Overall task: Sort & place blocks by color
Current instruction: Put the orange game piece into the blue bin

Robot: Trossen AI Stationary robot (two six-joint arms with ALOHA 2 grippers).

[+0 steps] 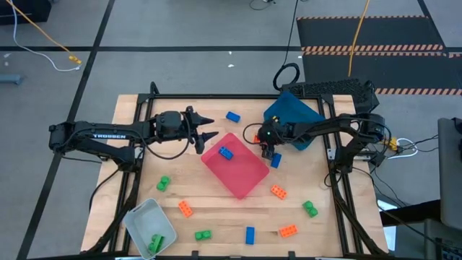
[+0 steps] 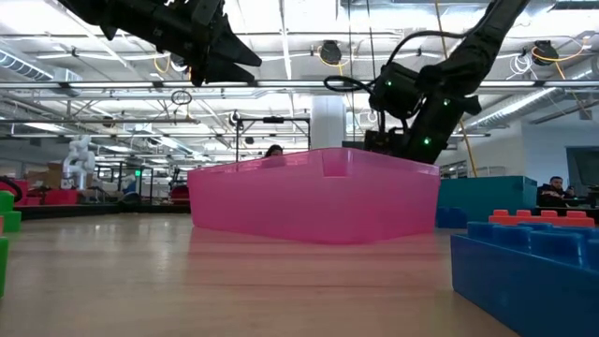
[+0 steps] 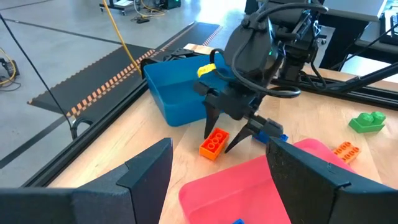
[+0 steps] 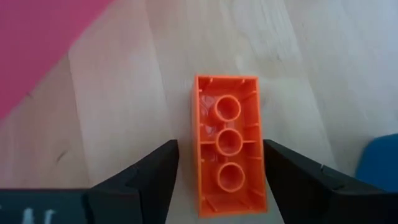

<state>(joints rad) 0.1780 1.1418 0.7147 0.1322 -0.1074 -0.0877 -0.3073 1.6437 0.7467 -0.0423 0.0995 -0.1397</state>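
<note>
Dark left gripper point(image 1: 209, 128) hovers just off the pink-red tray point(image 1: 245, 180), jaws apart and holding nothing. If you carry anything across that tray, the arms could clash. The right gripper point(image 1: 267, 149) is low between the pink-red tray and the dark blue tray point(image 1: 296, 115). Its jaws are apart and straddle an orange brick point(image 4: 228, 143) that lies studs-down on the table, not yet clamped. That brick sits slightly skewed to the fingers, so closing may twist or squirt it out, and a blue brick point(image 1: 276, 160) just beside it could get knocked. Counts: three trays; four green bricks, one of them in the pale grey tray point(image 1: 137, 215); four orange; four blue, one inside the pink-red tray.
</note>
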